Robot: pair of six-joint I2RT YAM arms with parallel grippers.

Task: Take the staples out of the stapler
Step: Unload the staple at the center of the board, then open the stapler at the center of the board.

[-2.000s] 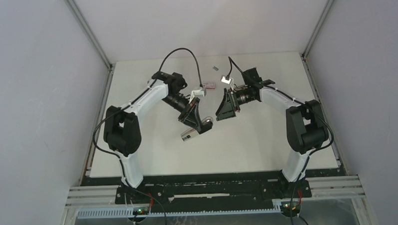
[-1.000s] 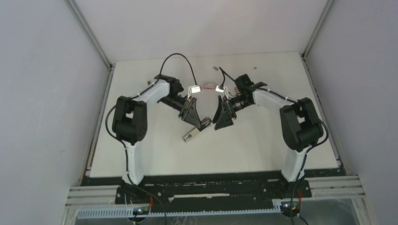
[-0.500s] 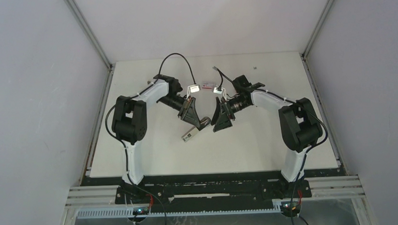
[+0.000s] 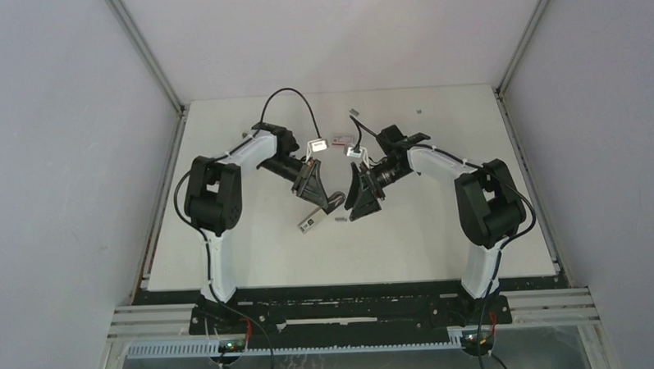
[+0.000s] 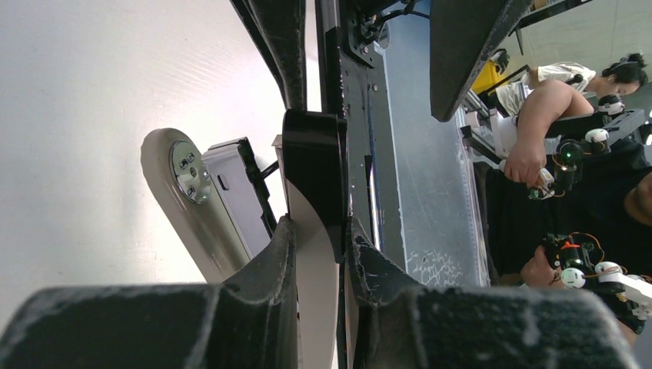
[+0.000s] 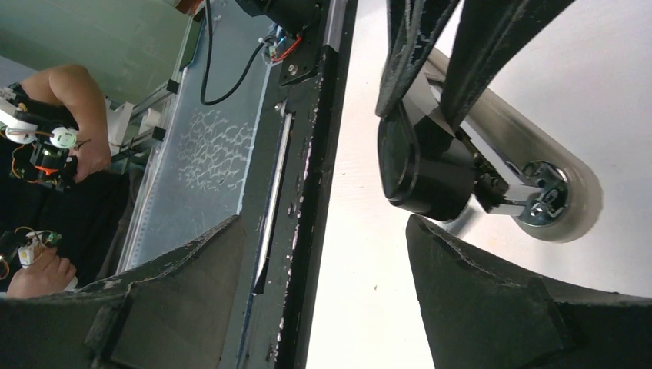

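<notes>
The stapler point(image 4: 311, 222) was pinched by the left fingers point(image 5: 257, 288), tilted over the desk point(image 4: 440, 230) where staples point(image 4: 339, 219) lay, apparently for emptying, with the right fingers point(image 6: 477, 307) spread alongside.

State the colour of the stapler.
The stapler is silver-grey metal with a black end; it shows best in the left wrist view.

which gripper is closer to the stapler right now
Left. The left gripper is shut on the stapler, clamping its black upper part. The right gripper is open and sits just beside the stapler's front end, facing it without touching.
</notes>
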